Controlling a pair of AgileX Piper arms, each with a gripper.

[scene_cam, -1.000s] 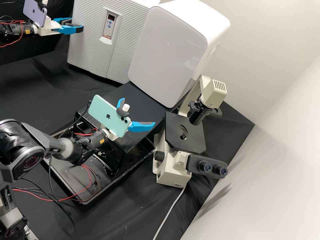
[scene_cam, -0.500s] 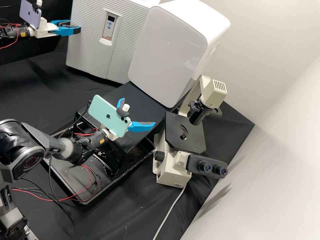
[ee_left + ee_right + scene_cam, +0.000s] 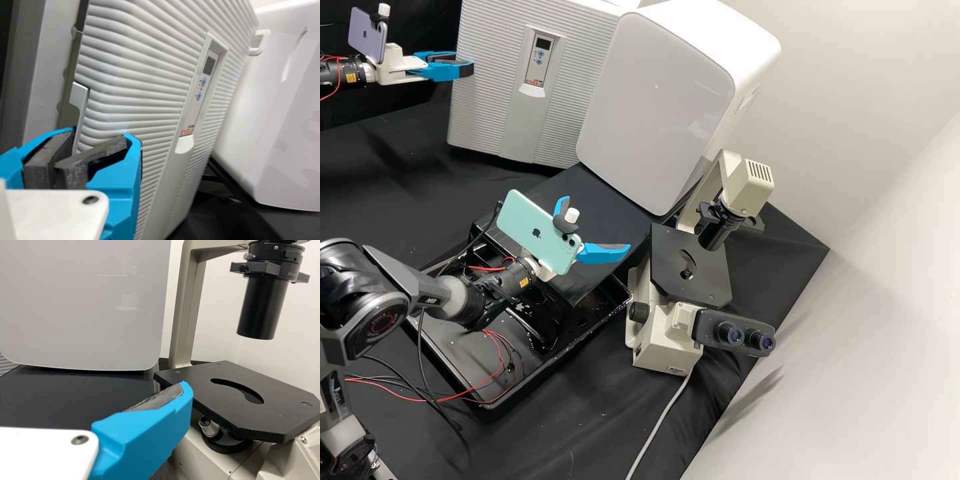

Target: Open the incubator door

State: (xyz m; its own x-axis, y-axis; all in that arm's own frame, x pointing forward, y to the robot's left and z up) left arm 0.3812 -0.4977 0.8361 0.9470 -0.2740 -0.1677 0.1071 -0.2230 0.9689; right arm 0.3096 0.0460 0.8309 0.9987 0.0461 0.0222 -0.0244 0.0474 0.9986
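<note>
Where the pale-grey, finely ribbed incubator door (image 3: 487,107) ended, ajar, the white left gripper (image 3: 470,65) had its blue jaws drawn together; whether they pinched the edge, I couldn't tell. A slim control panel (image 3: 538,60) bore red print. Then came the right gripper (image 3: 597,222), jaws spread wide, a glossy, round-cornered white cabinet (image 3: 653,107) and a cream microscope (image 3: 667,340).

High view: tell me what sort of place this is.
Most likely a laboratory: it has a microscope with twin eyepieces, and a ridged incubator with a small control panel.
</note>
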